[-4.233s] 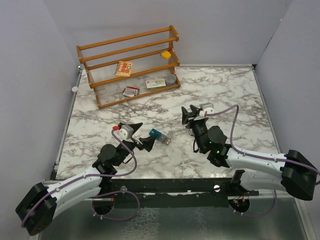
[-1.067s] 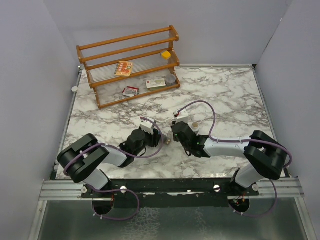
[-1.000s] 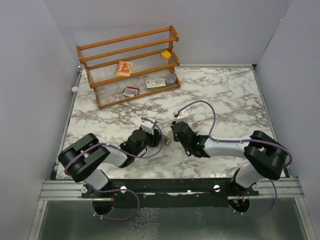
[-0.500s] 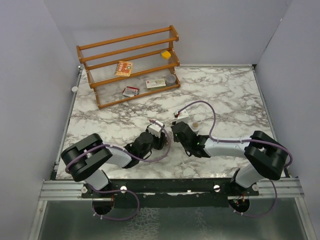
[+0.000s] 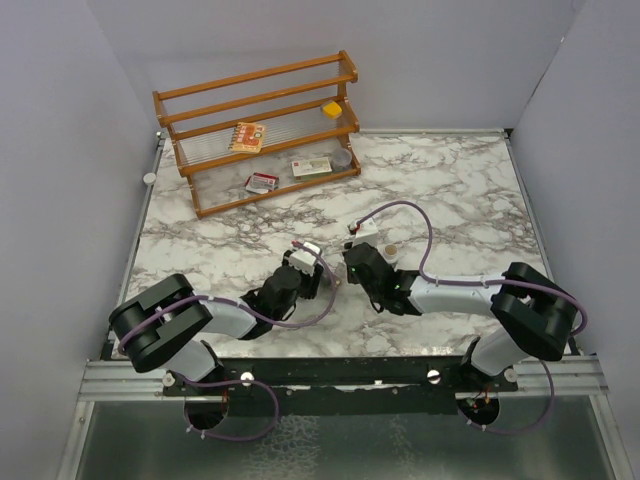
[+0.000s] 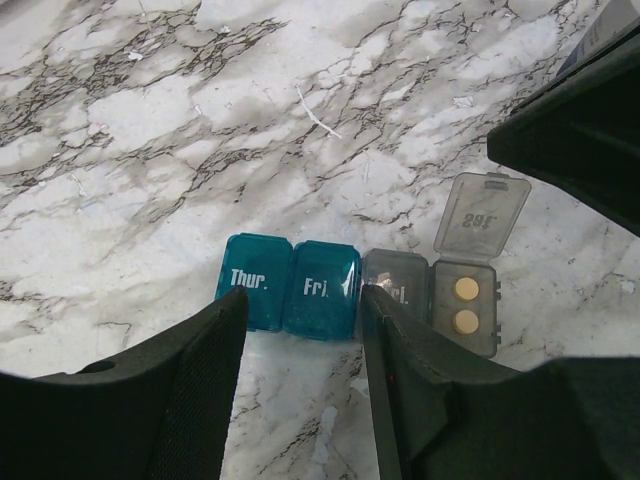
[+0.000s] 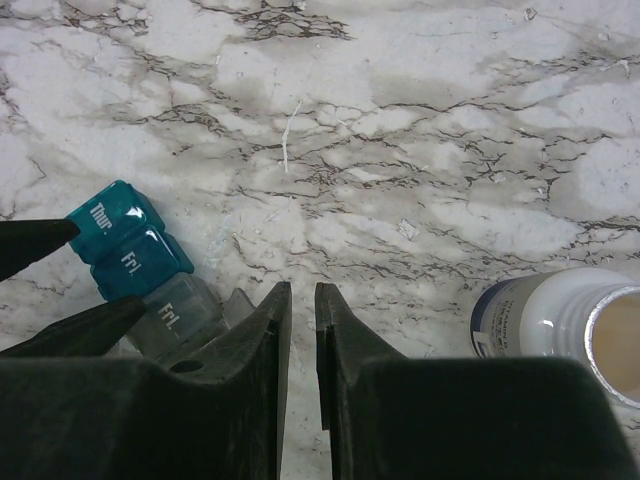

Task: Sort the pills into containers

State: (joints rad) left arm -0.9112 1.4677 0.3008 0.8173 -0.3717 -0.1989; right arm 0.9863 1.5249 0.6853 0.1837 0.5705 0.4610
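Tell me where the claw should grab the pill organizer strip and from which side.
Grip the pill organizer strip across its narrow width at the closed teal compartments, coming from above. It lies flat, its long sides are free, and the raised lid marks the open end holding pills, so probably avoid that end.

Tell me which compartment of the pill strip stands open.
The grey end compartment of the pill strip, farthest from "Thur.": its lid is flipped back and two yellow pills lie inside. The other three are shut.

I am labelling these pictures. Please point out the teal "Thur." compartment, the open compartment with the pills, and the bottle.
"Thur." compartment (image 6: 254, 295), left wrist view, on its teal lid.
Open compartment (image 6: 466, 307), left wrist view, between its two pills.
Bottle (image 7: 535, 315), right wrist view, on its white side.
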